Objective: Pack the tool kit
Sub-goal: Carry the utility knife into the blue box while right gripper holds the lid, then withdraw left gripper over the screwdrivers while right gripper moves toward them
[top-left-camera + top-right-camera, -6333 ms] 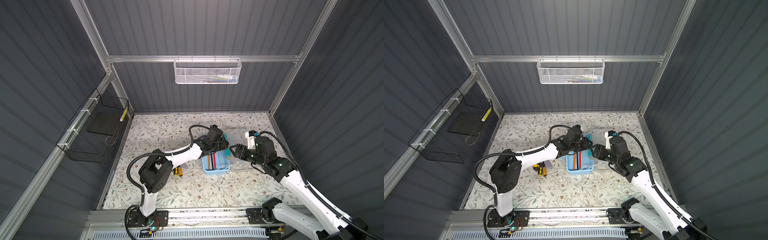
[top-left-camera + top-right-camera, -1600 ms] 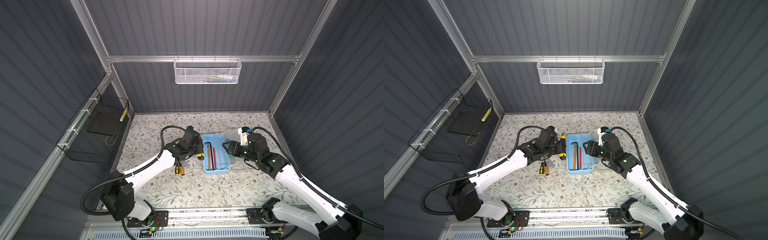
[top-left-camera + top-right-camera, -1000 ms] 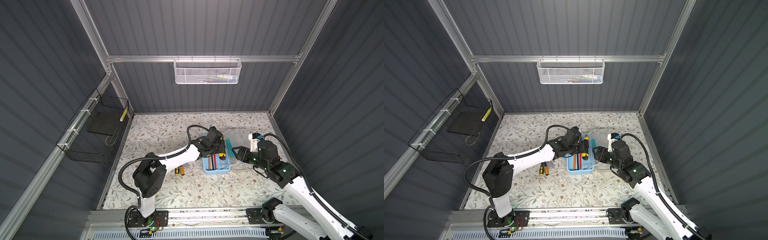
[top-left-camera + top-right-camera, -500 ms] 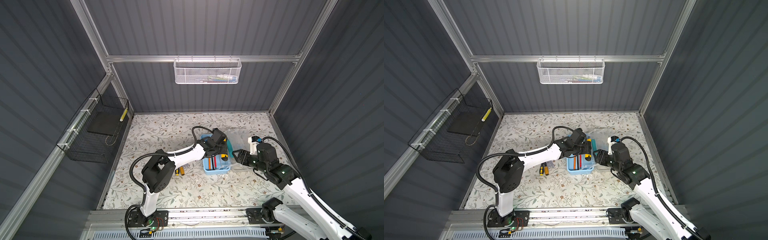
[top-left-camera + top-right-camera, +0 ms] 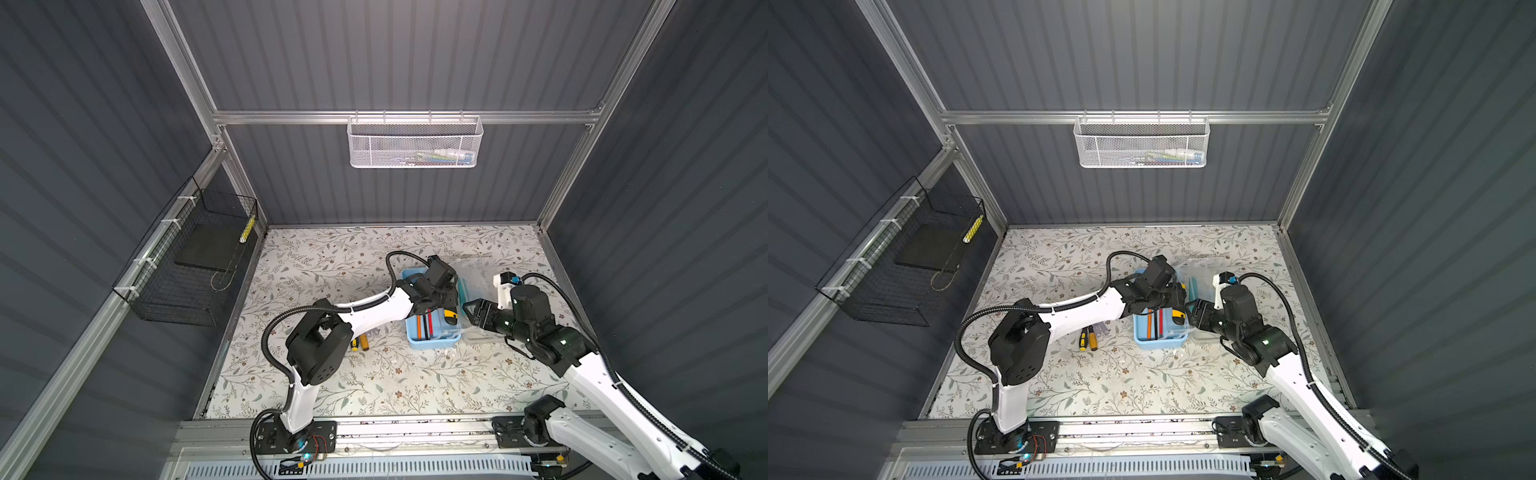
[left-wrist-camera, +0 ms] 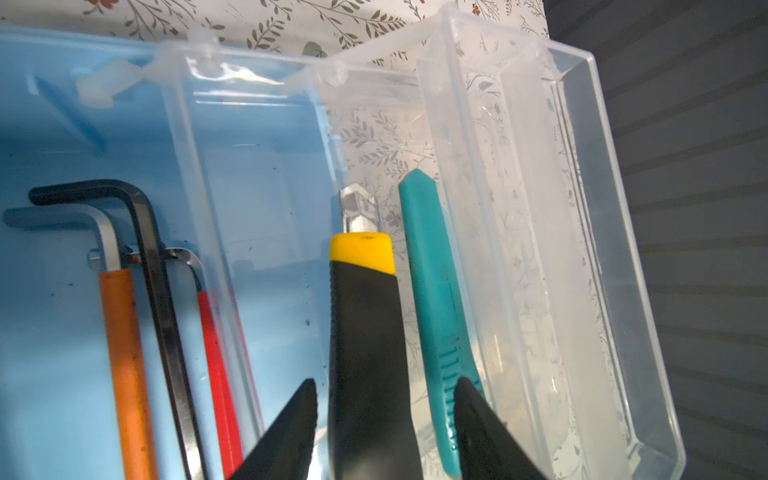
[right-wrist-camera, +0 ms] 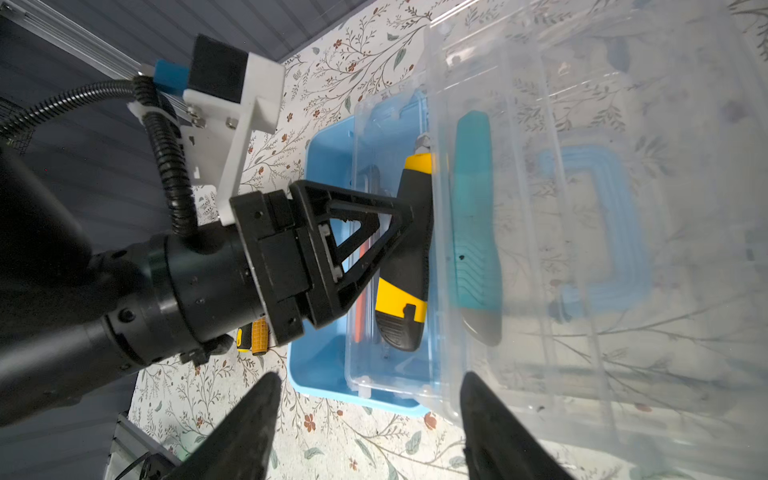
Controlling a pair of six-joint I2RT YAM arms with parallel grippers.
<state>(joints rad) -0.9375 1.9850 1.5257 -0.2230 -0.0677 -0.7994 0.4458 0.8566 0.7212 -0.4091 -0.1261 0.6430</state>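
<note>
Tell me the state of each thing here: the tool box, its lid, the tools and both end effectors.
Light-blue box, open.
Clear lid, swung open beside the box.
Hex keys, lying in the box.
Yellow-black handle, in the clear tray, not gripped.
Teal knife, lying in the clear tray.
Screwdrivers, out on the table.
Left end effector, open.
Right end effector, open.
</note>
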